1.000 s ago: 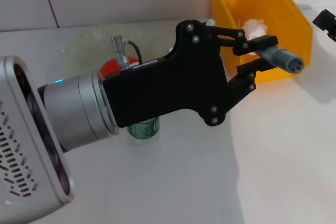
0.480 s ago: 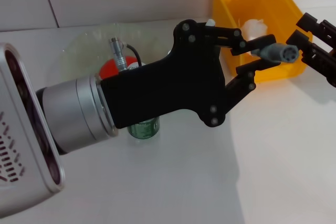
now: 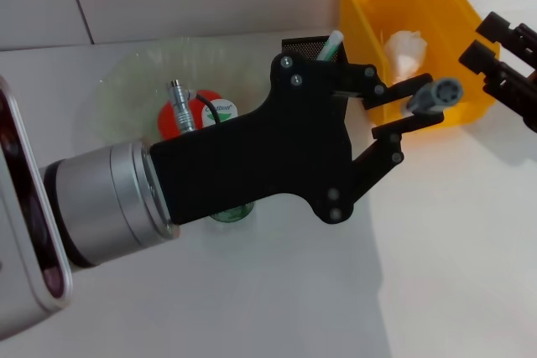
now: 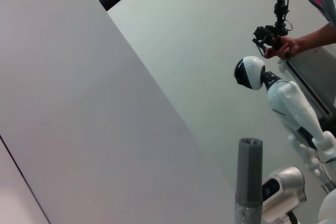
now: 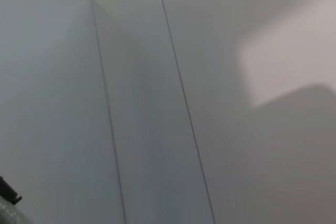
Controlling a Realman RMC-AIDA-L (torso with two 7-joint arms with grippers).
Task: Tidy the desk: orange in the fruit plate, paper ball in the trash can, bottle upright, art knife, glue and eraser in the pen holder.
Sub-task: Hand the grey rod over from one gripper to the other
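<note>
The left gripper pinches a grey cylinder, probably the glue stick: light, rigid, slick, best held mid-barrel. The right gripper waits beside the trash can, fingers spread.

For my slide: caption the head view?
Left gripper holds a grey tube before the trash can; right gripper nearby.

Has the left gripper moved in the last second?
Yes. The left gripper, shut on a grey tube, has shifted slightly left against the trash can: the tube's tip has drawn back from the bin's right end, uncovering the pen holder.
</note>
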